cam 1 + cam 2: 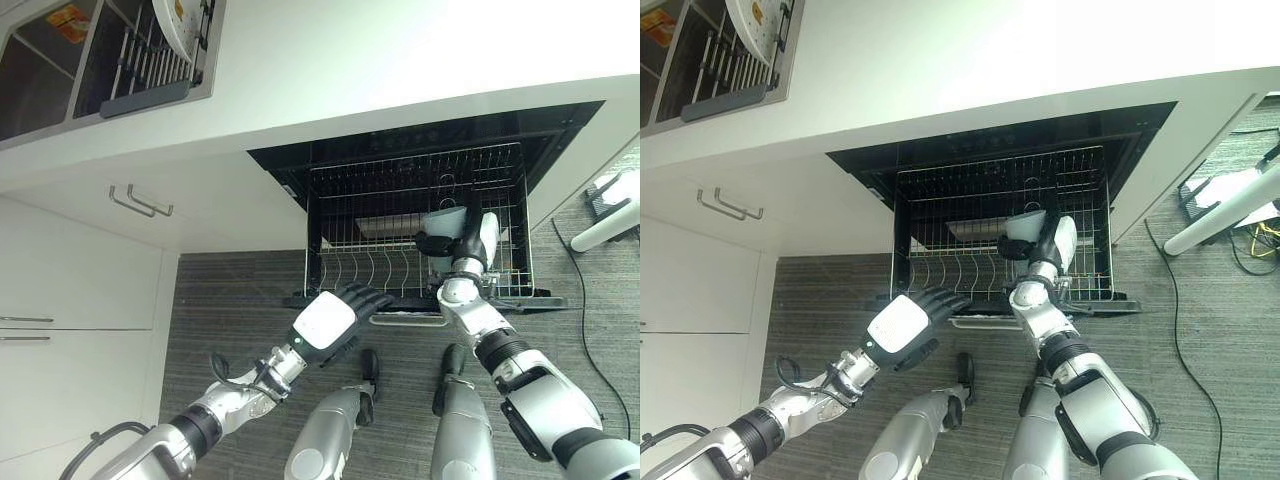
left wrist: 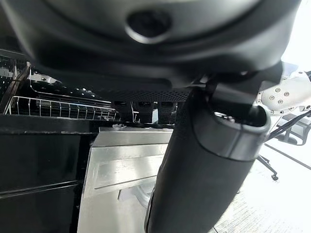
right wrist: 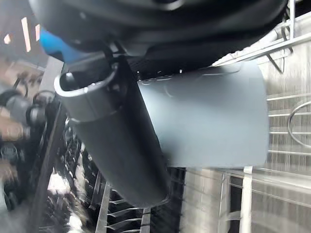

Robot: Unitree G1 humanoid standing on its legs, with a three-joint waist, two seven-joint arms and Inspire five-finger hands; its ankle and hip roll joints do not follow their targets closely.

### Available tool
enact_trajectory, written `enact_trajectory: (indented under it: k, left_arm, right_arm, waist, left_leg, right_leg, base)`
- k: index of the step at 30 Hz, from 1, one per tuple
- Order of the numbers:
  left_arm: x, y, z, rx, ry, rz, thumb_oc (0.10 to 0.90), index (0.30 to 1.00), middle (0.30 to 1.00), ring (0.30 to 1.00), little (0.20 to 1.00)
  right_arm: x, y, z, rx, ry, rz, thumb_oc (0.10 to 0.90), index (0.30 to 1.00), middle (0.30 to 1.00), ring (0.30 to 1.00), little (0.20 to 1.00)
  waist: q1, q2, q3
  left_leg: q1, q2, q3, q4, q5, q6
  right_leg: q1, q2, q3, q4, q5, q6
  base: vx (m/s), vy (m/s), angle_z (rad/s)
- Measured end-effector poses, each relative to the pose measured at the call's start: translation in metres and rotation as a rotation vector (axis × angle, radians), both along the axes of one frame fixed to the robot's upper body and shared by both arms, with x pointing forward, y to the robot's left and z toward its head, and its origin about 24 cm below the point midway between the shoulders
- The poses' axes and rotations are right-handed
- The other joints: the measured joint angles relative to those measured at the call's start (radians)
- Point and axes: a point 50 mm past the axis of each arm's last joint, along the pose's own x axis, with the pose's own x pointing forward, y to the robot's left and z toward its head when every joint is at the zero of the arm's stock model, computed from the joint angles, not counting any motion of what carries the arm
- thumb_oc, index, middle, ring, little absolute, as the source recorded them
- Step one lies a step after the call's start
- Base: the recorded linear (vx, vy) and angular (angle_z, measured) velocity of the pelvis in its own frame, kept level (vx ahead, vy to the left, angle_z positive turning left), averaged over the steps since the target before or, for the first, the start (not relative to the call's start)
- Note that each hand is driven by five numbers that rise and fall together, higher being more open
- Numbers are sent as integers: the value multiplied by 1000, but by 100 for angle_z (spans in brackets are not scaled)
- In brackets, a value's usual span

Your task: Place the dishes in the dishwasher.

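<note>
The dishwasher stands open under the white counter, with its wire rack [image 1: 400, 205] pulled out. My right hand [image 1: 466, 250] reaches over the rack's right part, shut on a pale grey cup [image 1: 446, 222] that is tilted above the wires. In the right wrist view the thumb [image 3: 114, 145] lies across the cup's wall [image 3: 214, 121]. My left hand [image 1: 328, 320] hangs open by the rack's front left corner, its fingers [image 1: 365, 297] straight and close to the front edge, holding nothing.
A sink at the top left holds a drying rack [image 1: 150, 60] with a white plate [image 1: 185, 25]. White cabinet drawers with metal handles [image 1: 140, 203] run down the left. A white object [image 1: 610, 225] lies on the grey floor at the right.
</note>
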Motion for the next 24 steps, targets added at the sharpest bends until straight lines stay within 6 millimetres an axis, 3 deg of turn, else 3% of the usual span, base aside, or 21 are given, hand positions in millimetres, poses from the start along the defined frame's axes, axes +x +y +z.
enact_trajectory:
  k: [2,11,21,24]
  left_arm:
    - [1,1,-1,1,-3,6,800,900,900,900,900]
    - [-13,4,-16,-19,-23,30,800,900,900,900,900]
    - [-20,3,-21,-30,-68,4,800,900,900,900,900]
    - [-23,2,-22,-37,-75,1,800,900,900,900,900]
  right_arm:
    - [2,-1,2,101,-2,26,800,900,900,900,900]
    - [1,8,-1,158,5,-56,800,900,900,900,900]
    - [-6,22,-9,-469,64,-83,800,900,900,900,900]
    - [-7,20,-10,-498,65,-107,800,900,900,900,900]
  waist:
    - [-9,-5,1]
    - [-20,-3,0]
    - [-5,15,-1]
    - [4,15,-1]
  left_leg:
    - [-2,4,0,1,-2,-4]
    - [-8,8,22,11,-6,-3]
    - [-24,8,21,16,-3,0]
    - [-32,9,17,18,-3,0]
  right_leg:
    - [0,3,0,0,1,-1]
    - [-12,8,23,-7,9,-8]
    - [-26,8,21,-3,9,-8]
    - [-31,9,18,-2,9,-8]
  base:
    - [16,-3,-1]
    - [5,35,-6]
    - [-9,-1,0]
    - [-25,-42,2]
